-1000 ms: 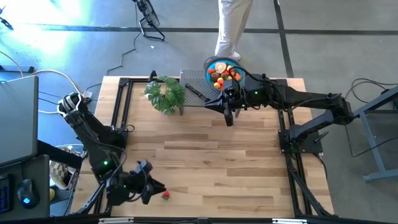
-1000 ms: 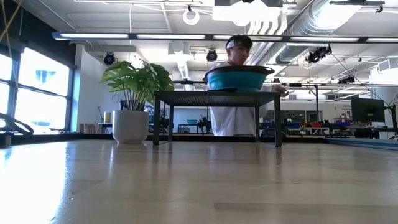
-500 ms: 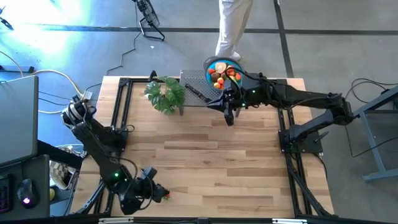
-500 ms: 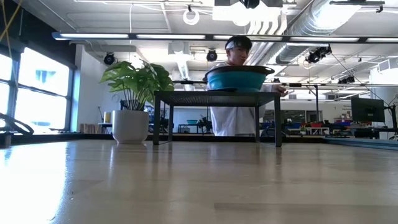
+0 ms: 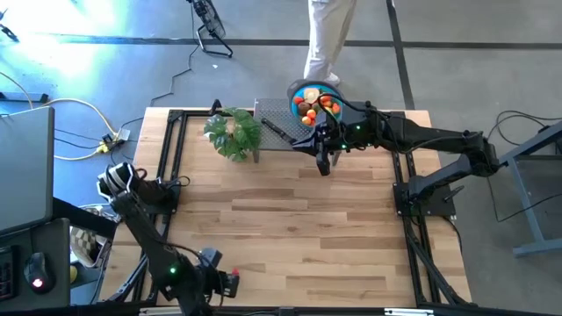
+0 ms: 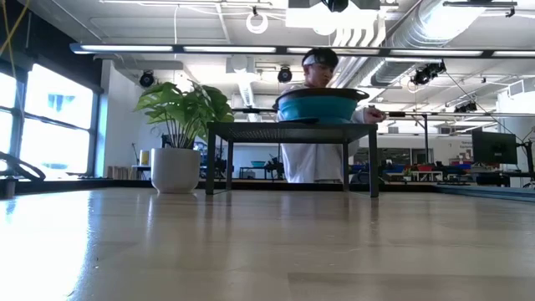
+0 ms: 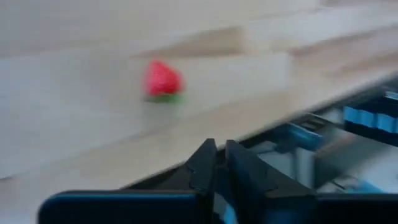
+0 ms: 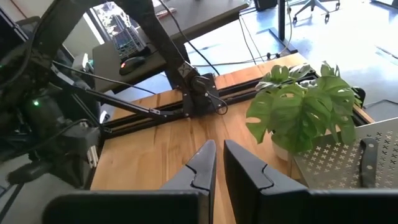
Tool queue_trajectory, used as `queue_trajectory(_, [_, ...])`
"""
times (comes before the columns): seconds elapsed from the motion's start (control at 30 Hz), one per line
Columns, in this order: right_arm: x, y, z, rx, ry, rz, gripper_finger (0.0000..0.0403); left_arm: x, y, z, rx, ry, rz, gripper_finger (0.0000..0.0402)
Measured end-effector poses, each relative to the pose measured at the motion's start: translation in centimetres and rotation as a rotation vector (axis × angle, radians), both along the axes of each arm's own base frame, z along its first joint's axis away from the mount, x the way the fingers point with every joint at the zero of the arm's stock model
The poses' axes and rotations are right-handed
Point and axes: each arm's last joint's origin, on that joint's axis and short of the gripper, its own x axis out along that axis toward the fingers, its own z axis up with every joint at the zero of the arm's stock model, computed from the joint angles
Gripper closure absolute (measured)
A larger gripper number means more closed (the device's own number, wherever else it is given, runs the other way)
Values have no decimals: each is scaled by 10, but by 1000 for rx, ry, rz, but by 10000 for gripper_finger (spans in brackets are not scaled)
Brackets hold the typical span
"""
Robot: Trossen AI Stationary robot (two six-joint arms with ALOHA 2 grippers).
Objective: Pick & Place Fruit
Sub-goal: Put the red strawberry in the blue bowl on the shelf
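The left gripper [image 7: 216,163] was positioned low over the near edge of the light wooden table [image 5: 299,224]. Its two dark fingers were closed tip to tip, with nothing held between them. A small red toy strawberry with a green leaf cap [image 7: 163,80] lay on the wood just ahead of the fingertips and slightly to one side, clear of them.

The strawberry was judged to be light, rigid and smooth, and therefore liable to roll or slip if pinched off-centre. A grip across its widest part, above the leaf cap, was considered most secure.

The remaining fruit was held in the round blue bowl [image 5: 301,89] on the perforated grey metal stand [image 5: 281,112]. The right gripper [image 8: 215,163] was positioned just before that stand, its fingers nearly together and empty.
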Motion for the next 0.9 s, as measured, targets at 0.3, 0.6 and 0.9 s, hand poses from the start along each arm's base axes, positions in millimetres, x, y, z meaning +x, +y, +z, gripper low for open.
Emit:
queue_trajectory(0.3, [0, 0, 0, -14, 0, 5, 380, 3, -7, -18, 12, 94, 4, 394])
queue_trajectory(0.6, [0, 0, 0, -15, 1, 5, 380, 2, -6, -19, 31, 108, -13, 373])
queue_trajectory(0.9, [0, 0, 0, -14, 3, 6, 380, 14, -2, -30, 47, 137, 10, 235])
